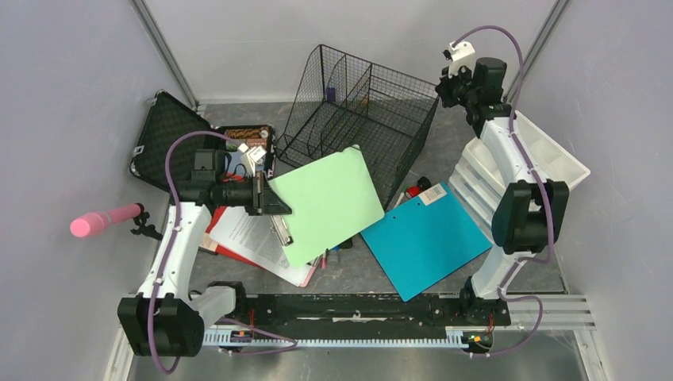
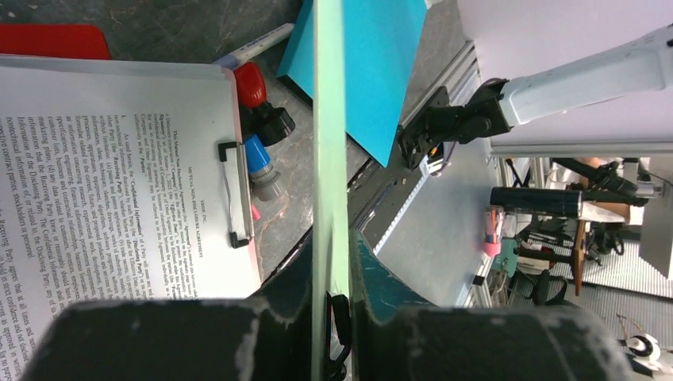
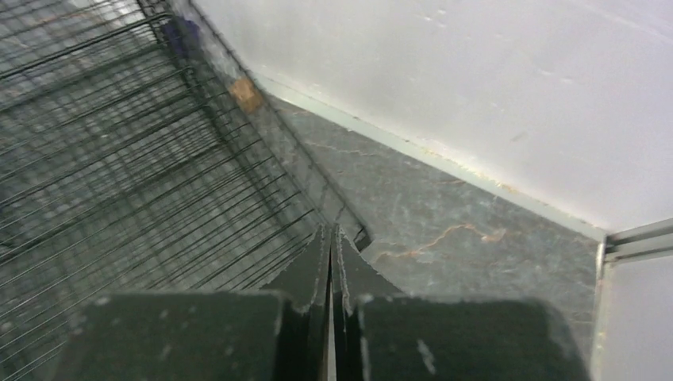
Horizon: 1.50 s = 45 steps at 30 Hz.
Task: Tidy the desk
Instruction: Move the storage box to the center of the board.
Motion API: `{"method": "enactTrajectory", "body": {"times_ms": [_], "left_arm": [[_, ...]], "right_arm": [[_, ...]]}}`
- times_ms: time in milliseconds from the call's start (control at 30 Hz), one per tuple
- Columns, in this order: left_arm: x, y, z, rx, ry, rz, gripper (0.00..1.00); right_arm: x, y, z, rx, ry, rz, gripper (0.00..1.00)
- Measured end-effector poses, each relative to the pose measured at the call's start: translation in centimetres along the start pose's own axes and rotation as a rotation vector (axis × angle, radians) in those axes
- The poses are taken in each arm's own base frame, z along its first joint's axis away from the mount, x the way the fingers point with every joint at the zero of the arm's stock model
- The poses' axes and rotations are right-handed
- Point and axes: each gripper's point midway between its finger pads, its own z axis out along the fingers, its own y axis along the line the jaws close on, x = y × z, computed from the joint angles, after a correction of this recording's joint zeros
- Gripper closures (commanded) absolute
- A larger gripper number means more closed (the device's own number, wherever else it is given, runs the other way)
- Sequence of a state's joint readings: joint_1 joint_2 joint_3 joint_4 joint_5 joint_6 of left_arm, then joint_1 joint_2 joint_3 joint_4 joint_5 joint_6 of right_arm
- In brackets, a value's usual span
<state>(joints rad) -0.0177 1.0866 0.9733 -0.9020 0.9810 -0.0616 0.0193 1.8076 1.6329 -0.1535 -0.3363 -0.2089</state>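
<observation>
- Left gripper (image 1: 272, 203) is clamped on the left edge of the green folder (image 1: 329, 202). In the wrist view the folder sits edge-on between the jaws.
- Wire file rack (image 1: 361, 111) lies just beyond the folder's far corner, toward the back wall. Can't tell if they touch.
- The left arm is nearer and already loaded, so the likely move is forward and right into the rack.
- Right gripper (image 1: 448, 83) is closed on nothing, by the rack's far-right corner.
- Desk (image 1: 361, 274) spans the whole enclosure floor, with a teal folder (image 1: 424, 238) and a clipboard (image 1: 254, 234) lying flat on it.

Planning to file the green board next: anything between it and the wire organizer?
Nothing visible does. The green board, pinched in the left gripper, has its far corner at the near wall of the wire organizer; only that wall must be cleared. The right gripper sits at the organizer's far right corner, off that path.
</observation>
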Motion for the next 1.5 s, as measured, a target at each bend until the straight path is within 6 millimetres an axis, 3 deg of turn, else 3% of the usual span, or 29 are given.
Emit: {"method": "enactTrajectory", "body": {"times_ms": [500, 700, 800, 967, 1200, 1500], "left_arm": [[-1.3, 1.6, -2.1, 0.100, -0.078, -0.212, 0.98], [0.1, 1.5, -1.5, 0.166, -0.083, -0.262, 0.98], [1.0, 1.5, -1.0, 0.189, -0.107, -0.290, 0.98], [1.3, 1.0, -0.8, 0.231, -0.175, -0.288, 0.98], [0.0, 0.5, -1.1, 0.291, -0.221, -0.275, 0.98], [1.1, 0.3, -0.9, 0.345, -0.287, -0.293, 0.98]], "right_arm": [[1.0, 2.6, -4.5, 0.019, -0.043, 0.123, 1.00], [6.3, 4.3, -5.3, -0.002, 0.090, 0.204, 1.00], [7.2, 4.7, -5.4, -0.011, 0.117, 0.223, 1.00], [6.6, 5.0, -5.9, -0.021, 0.105, 0.216, 1.00], [5.0, 4.9, -7.3, -0.018, 0.074, 0.173, 1.00], [5.1, 4.9, -7.5, -0.019, 0.080, 0.157, 1.00]]}}
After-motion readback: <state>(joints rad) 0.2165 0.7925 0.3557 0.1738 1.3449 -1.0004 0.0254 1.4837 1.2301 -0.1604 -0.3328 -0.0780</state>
